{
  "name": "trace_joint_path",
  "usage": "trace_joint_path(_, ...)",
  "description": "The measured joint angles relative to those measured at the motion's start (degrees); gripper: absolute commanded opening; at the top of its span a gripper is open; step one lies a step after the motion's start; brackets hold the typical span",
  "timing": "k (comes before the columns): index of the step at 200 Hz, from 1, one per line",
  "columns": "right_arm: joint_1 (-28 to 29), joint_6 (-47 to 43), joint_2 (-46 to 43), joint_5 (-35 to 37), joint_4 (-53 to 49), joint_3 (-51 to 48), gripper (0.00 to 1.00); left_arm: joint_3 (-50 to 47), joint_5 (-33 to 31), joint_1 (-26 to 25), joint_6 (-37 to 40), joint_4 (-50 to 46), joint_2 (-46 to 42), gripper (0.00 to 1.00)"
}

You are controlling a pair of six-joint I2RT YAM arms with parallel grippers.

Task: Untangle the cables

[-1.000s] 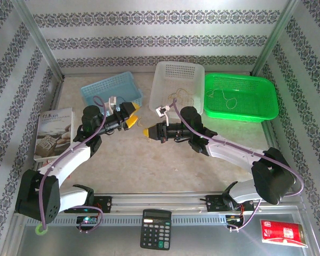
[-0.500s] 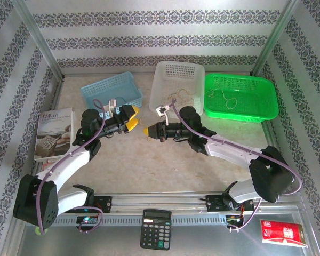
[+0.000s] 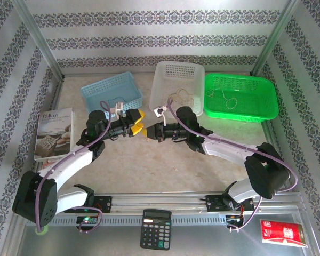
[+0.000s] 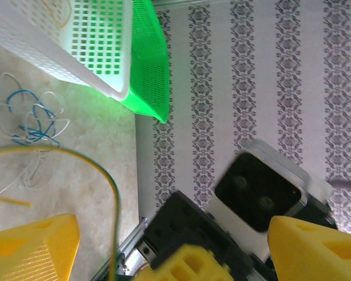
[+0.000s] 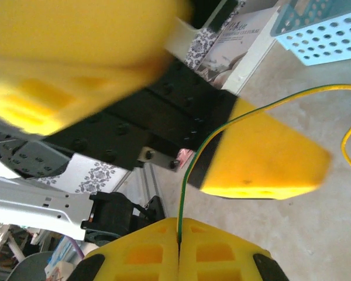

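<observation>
My right gripper [image 5: 179, 233] is shut on a thin green-and-yellow cable [image 5: 189, 175] that rises from between its yellow fingers and curves off to the right. My left gripper [image 3: 137, 122] is open, its yellow fingers [image 5: 263, 158] spread on either side of the right gripper [image 3: 148, 132] at mid-table. In the left wrist view the same cable [image 4: 114, 193] arcs between the wide-apart fingers [image 4: 35, 246]. A small tangle of blue and whitish cables [image 4: 32, 123] lies on the table beside the white basket [image 4: 93, 35].
A blue basket [image 3: 112, 88], a white basket [image 3: 189, 74] and a green basket [image 3: 256, 106] stand along the back, the last two with thin wire loops inside. A book [image 3: 54, 133] lies at the left. A calculator [image 3: 156, 229] sits on the front rail.
My left gripper has moved right and slightly nearer until its open fingers flank the right gripper's tip. The right gripper stayed shut on the cable, shifting only a little.
</observation>
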Motion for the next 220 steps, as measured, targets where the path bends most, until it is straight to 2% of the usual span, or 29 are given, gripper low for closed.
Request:
trace_joint_path(61,2.1,0.0,-1.4,0.5,0.0,-1.2,0.0,0.0,-2.6,0.0,1.0,2.2,3.7,0.5)
trace_joint_path(124,2.2,0.0,-6.3,1.8,0.0,-5.5,0.0,0.0,-4.0,0.0,1.8,3.3,4.8,0.35)
trace_joint_path(220,2.2,0.0,-8.3,3.1,0.0,-8.7,0.0,0.5,-4.6,1.6,3.6,3.2,5.2,0.12)
